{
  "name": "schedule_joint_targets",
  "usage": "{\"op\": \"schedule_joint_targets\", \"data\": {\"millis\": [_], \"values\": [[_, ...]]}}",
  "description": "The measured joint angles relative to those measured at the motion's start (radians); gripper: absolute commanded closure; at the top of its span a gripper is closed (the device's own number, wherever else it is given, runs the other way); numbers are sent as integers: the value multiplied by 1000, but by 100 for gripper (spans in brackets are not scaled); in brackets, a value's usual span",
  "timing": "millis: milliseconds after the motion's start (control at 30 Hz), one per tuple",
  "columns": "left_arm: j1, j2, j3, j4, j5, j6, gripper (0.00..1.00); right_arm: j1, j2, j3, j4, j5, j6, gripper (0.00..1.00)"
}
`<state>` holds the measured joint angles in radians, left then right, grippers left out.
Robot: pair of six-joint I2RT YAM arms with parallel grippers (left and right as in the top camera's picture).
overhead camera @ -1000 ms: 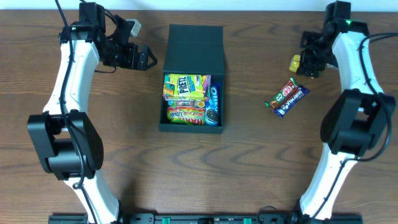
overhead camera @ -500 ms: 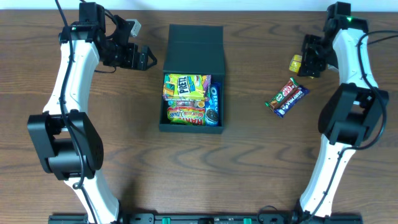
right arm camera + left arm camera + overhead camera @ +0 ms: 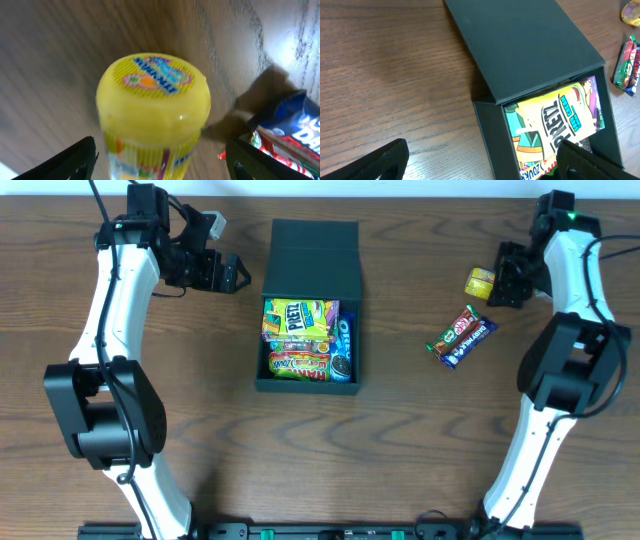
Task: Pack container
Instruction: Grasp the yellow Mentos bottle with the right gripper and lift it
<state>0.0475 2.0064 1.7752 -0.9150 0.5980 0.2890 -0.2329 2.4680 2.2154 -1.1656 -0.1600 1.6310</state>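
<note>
Brown wood-grain tabletop (image 3: 400, 440) carries the dark teal-black rectangular cardboard container (image 3: 313, 260) at centre, its flap lid laid back and bright snack packets (image 3: 300, 340) inside. The left gripper (image 3: 232, 275) hovers beside the lid, fingers spread and empty. The right gripper (image 3: 497, 278), fingers parted, flanks a small yellow-capped plastic tub (image 3: 152, 115) near two wrapped candy bars (image 3: 461, 336).

Two white-and-black arms, as we saw them from above.
We noted that the left arm (image 3: 112, 300) and right arm (image 3: 578, 275) wore smooth white shells over their long links, with bulky rounded black housings (image 3: 100, 415) at the near joints. The left gripper (image 3: 238, 275) and right gripper (image 3: 494, 280) were matte black, their fingers (image 3: 380, 160) blunt dark wedges. Thin black cables (image 3: 98, 198) looped at the far ends, and a small green light (image 3: 570, 218) glowed on the right arm.
</note>
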Motion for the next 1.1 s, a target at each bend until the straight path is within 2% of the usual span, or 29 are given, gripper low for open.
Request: {"op": "schedule_joint_targets", "data": {"millis": [133, 400, 767, 900, 1000, 1100], "values": [[0, 0, 0, 0, 0, 0, 5, 0, 15, 0, 10, 0, -3, 27], [0, 0, 0, 0, 0, 0, 5, 0, 16, 0, 11, 4, -7, 49], [0, 0, 0, 0, 0, 0, 5, 0, 16, 0, 11, 3, -8, 70], [0, 0, 0, 0, 0, 0, 5, 0, 16, 0, 10, -1, -19, 83], [0, 0, 0, 0, 0, 0, 4, 0, 18, 9, -16, -7, -48, 98], [0, 0, 0, 0, 0, 0, 5, 3, 34, 58, -103, -5, -86, 98]]}}
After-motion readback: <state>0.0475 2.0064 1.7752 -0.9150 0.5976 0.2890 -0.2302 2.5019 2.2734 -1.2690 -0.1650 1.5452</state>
